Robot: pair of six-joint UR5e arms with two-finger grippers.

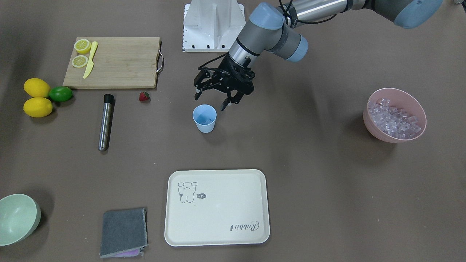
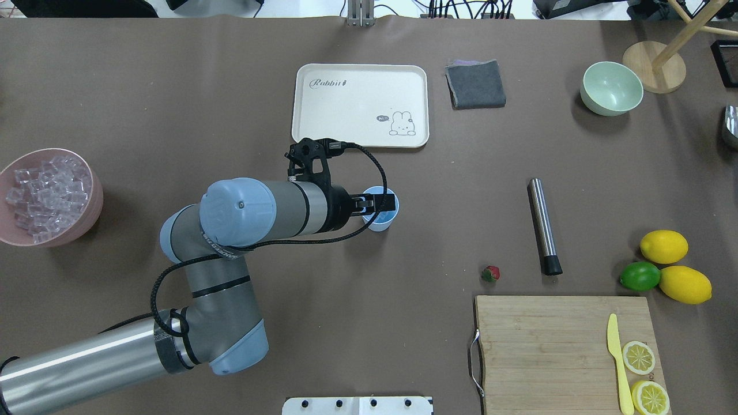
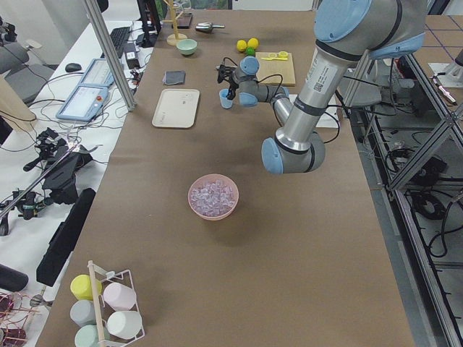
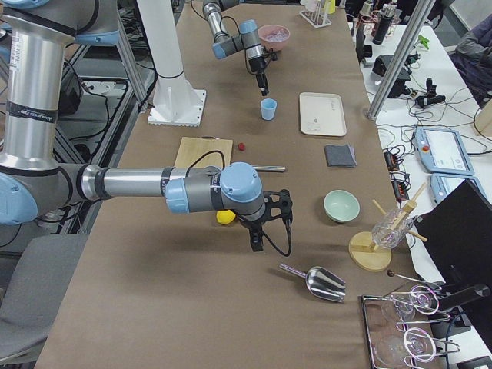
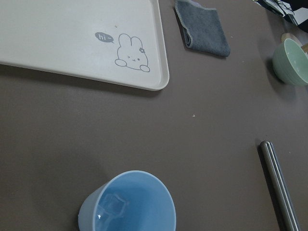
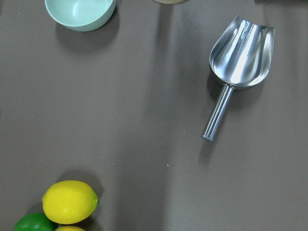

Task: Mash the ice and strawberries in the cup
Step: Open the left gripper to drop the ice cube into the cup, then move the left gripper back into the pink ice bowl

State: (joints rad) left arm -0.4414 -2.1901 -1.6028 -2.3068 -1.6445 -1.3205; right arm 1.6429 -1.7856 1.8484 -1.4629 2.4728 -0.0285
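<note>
— Whereabouts of the small light-blue plastic cup (image 1: 204, 118)?
— Upright on the brown table (image 1: 309, 174), between the cream rectangular tray (image 1: 225, 211) and the white arm base (image 1: 213, 25). One clear glassy ice cube (image 5: 114, 204) lying at the bottom.
— Rest of the ice (image 1: 395, 120)?
— Heaped in the wide pink bowl (image 1: 367, 122), well apart from the cup.
— State of the left gripper (image 1: 210, 103)?
— Hanging just over the cup, on the base side. Fingers spread wide, nothing between them.
— And the small red strawberry (image 1: 144, 96)?
— On the table, just beside a corner of the wooden cutting board (image 1: 120, 62), near the steel cylinder with a black end (image 1: 106, 122).
— State of the right gripper (image 4: 256, 240)?
— Well above the table near a yellow lemon (image 4: 224, 217). Fingers spread wide.
</note>
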